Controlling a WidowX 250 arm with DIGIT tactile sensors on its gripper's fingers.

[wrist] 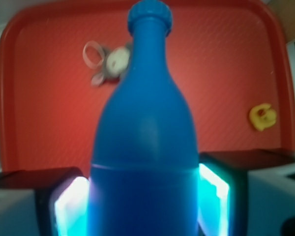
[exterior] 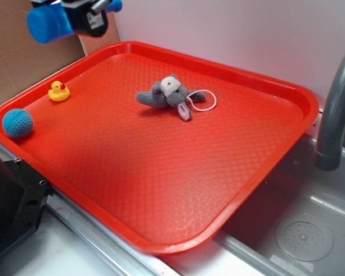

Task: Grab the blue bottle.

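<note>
So I've got the small bright-blue plastic bottle (wrist: 143,142) clamped between my two fingers (wrist: 214,196), one pad pressed against each side of its round body, and in the wrist view it fills most of the shot, narrow neck and ribbed cap pointing away from me over the tray. From the exterior camera my gripper (exterior: 75,20) is way up at the top-left corner of the picture, well above the big red plastic tray (exterior: 264,172), with the bottle's fat end sticking out to the left and the capped end poking out on the right side. Bottle is totally off the tray surface, held in the air, lying roughly sideways in that view. Down on the tray there's a little grey plush mouse (exterior: 169,98) with a white face patch and a thin looped tail, lying near the middle toward the far edge. A tiny yellow rubber duck (exterior: 58,91) stands near the left edge, and a round teal-blue crocheted ball (exterior: 17,123) is in the near-left corner, touching the rim as far as I can tell. Off to the right is a grey curved faucet (exterior: 333,109) over a metal sink (exterior: 305,230) with a round drain. The pads glow cyan against the bottle in the wrist shot.
</note>
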